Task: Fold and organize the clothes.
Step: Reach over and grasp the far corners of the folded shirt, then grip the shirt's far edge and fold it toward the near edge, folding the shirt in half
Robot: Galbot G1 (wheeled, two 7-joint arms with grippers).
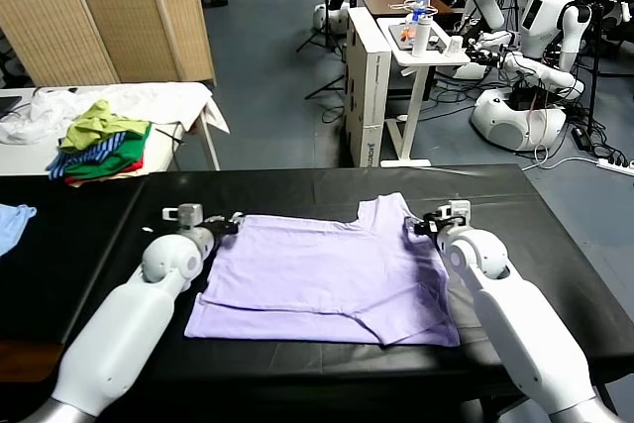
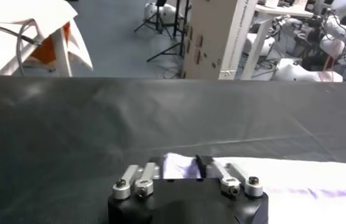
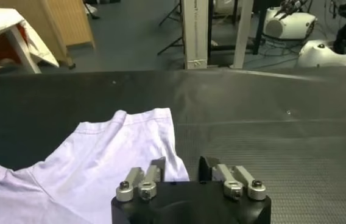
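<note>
Lavender T-shirt point(image 1: 327, 274) lies flat mid-counter point(image 1: 555, 215), partly folded. My left claw point(image 1: 230, 220) is closing on the shirt's far left corner; left wrist cam confirms cloth between the jaws. Right claw point(image 1: 421, 227) sits at the far right sleeve edge, jaws part-closed; can't tell if gripping. Next, prob. lift both corners & fold toward me.

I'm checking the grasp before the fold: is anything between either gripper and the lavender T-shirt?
Nothing visible. The left gripper is at the far left corner of the T-shirt, jaws closing on the fabric edge. The right gripper is at the far right sleeve edge, no object between. The black table around the shirt shows nothing in the way.
</note>
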